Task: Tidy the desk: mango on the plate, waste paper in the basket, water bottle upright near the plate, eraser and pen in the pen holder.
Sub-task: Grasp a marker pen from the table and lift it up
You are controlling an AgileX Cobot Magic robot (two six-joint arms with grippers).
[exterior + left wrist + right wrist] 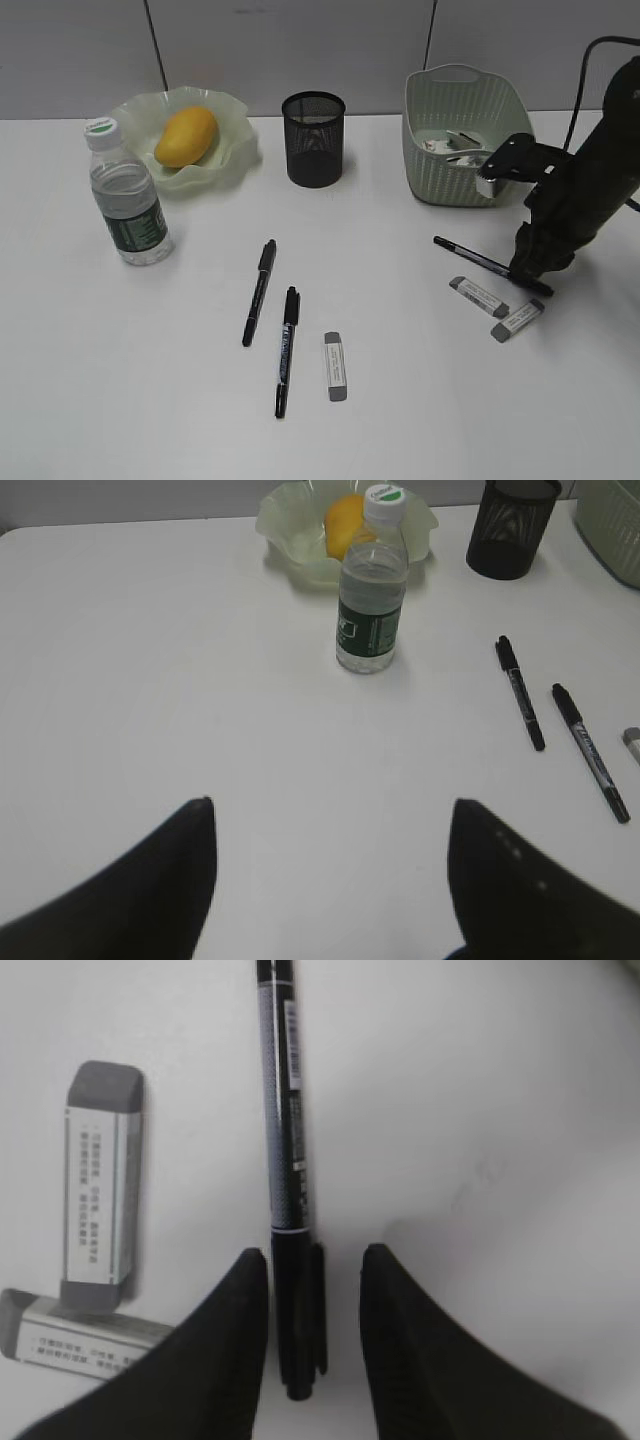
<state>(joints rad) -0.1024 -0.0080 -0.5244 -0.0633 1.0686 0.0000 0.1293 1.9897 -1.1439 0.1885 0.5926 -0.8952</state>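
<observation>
The mango [186,136] lies on the plate [235,130]. The water bottle [128,195] stands upright in front of the plate. Waste paper [440,146] sits inside the basket [440,185]. The pen holder [313,140] stands between plate and basket. My right gripper [313,1250] is down at the desk, open, its fingers astride the cap end of a black pen [285,1130], with a gap on the right side. Two erasers [100,1180] lie just left of it. My left gripper [330,805] hovers open over bare desk, holding nothing.
Two more black pens [260,291] [287,350] and a third eraser [335,366] lie in the middle of the white desk [120,380]. The right arm [580,190] stands just in front of the basket's right end.
</observation>
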